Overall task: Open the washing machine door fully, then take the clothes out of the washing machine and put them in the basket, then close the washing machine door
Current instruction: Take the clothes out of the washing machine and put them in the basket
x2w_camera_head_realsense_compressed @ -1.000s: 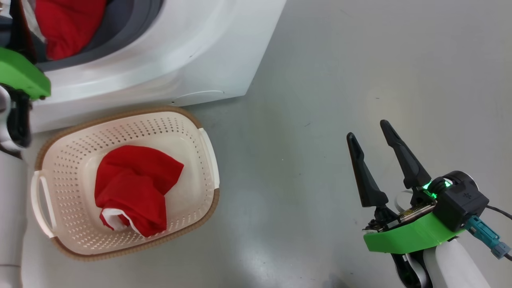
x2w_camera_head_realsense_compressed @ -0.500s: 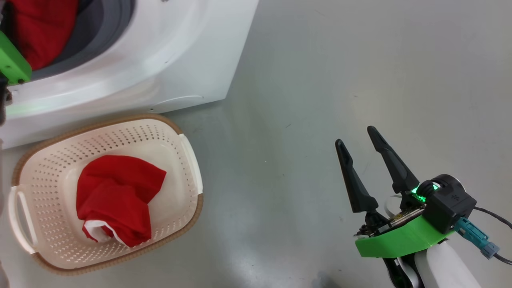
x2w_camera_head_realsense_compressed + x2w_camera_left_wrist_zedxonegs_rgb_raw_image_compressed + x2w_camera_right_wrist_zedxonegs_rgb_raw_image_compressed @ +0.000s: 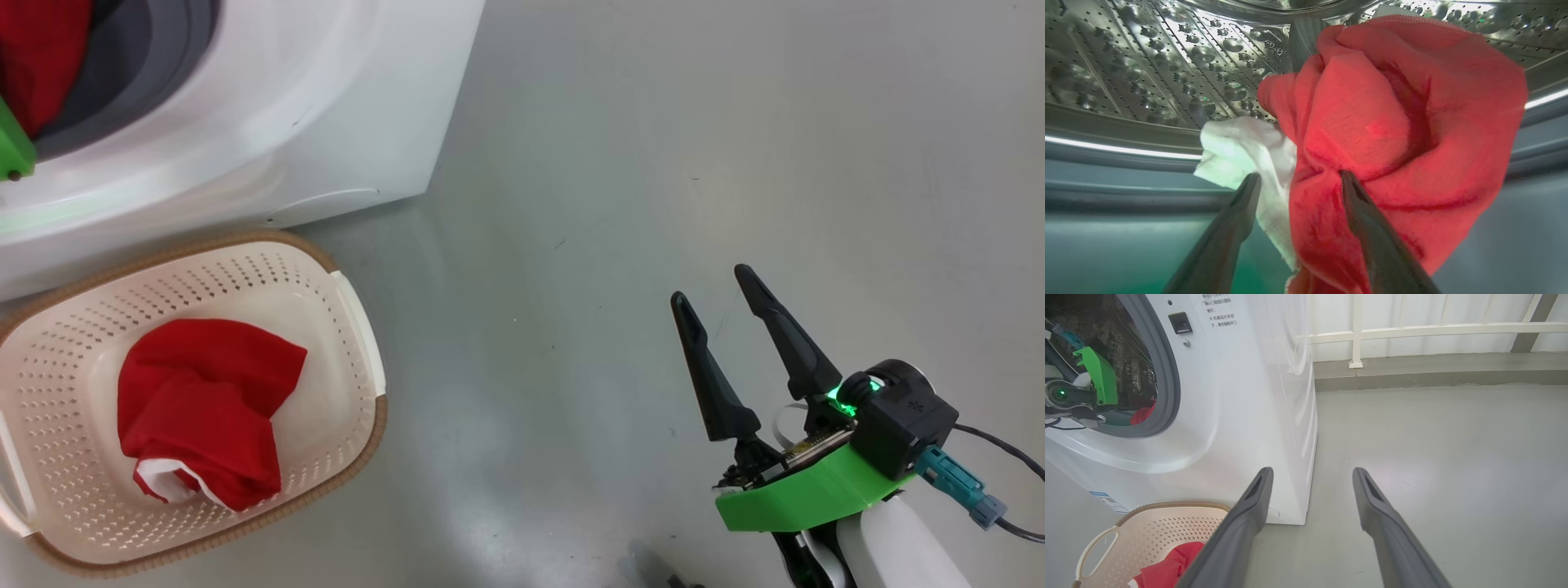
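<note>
your left gripper [image 3: 1299, 175] inside drum [image 3: 1167, 61], jaws wide, straddling red clothes [image 3: 1392, 122], nothing gripped. right gripper [image 3: 710, 284] wide, empty, open floor [image 3: 653, 122] around it. one garment [image 3: 204, 408] in basket [image 3: 359, 327]. since earlier head camera shifted, basket unmoved.

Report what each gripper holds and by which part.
Nothing is held. The left gripper is open in the drum, fingers astride a fold of the red garment. The right gripper hangs open over the floor.
</note>
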Controlling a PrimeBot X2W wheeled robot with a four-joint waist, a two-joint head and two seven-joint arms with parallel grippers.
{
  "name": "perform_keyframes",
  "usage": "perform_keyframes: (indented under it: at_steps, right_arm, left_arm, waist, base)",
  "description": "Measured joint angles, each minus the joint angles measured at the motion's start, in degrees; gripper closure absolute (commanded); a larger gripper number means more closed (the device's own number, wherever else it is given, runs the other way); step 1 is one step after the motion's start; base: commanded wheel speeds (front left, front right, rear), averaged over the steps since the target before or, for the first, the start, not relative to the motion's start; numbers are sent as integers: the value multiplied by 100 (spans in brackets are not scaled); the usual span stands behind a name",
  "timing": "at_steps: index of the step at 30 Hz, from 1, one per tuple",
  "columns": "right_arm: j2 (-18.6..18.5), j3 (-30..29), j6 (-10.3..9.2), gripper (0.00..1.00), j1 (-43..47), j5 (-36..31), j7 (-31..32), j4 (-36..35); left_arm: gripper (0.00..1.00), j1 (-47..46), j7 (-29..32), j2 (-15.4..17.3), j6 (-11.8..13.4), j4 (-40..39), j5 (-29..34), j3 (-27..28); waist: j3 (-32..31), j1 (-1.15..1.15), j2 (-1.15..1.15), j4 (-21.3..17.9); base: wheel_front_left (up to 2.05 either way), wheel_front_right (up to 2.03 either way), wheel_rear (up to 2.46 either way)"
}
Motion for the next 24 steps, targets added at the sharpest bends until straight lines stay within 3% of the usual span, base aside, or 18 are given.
perform_keyframes:
  at_steps: [10,11,12,13,14,24]
  right_arm:
    - [1,31,0,0,-86,44,0,51]
    - [1,31,0,0,-86,44,0,54]
    - [1,31,0,0,-86,44,0,59]
    - [1,32,0,0,-86,45,0,62]
    - [1,31,0,0,-86,46,0,63]
    - [1,30,0,0,-86,49,0,73]
  left_arm:
    - [0,-98,10,38,43,272,20,-135]
    - [11,-102,9,38,42,293,20,-146]
    - [54,-106,9,38,42,313,20,-157]
    - [71,-113,12,36,-14,359,19,-170]
    - [100,-114,30,36,-58,386,19,-176]
    - [100,-124,-91,-25,-212,502,-71,-185]
  waist:
    - [48,0,0,-13]
    - [47,0,0,-12]
    - [45,0,0,-11]
    - [40,0,0,-8]
    - [35,0,0,-7]
    - [-3,0,0,55]
  base:
    - [0,0,0]
    - [0,0,0]
    - [0,0,0]
    - [0,0,0]
    - [0,0,0]
    - [0,0,0]
